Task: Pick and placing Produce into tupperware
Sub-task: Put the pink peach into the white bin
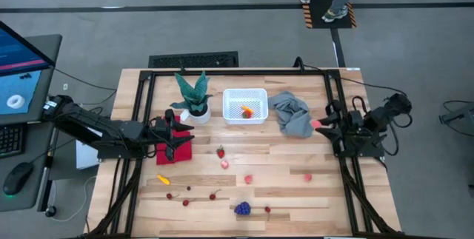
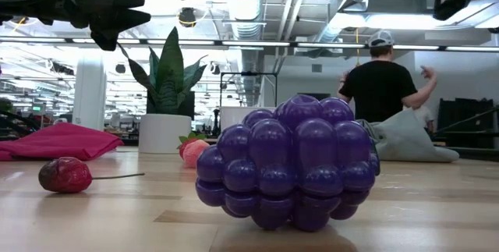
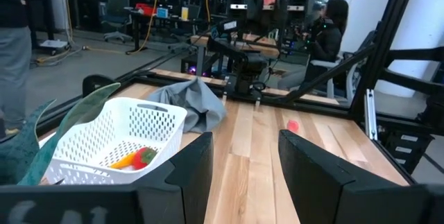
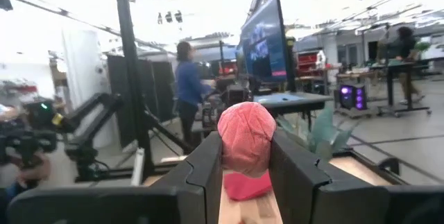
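overhead, table-level, two wrist views

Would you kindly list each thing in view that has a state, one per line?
right end effector: shut on a pink ball, raised by the grey cloth
left end effector: open, empty, over the red cloth
white bin: upright, holding a few produce pieces
grape bunch: loose on the table

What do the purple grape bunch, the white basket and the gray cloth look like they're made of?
Grape bunch: likely hard plastic, glossy; each ball carries bright highlights and a molded seam. White basket: likely rigid plastic, smooth, with rows of punched slots in its walls. Gray cloth: soft matte fabric, lying crumpled in folds.
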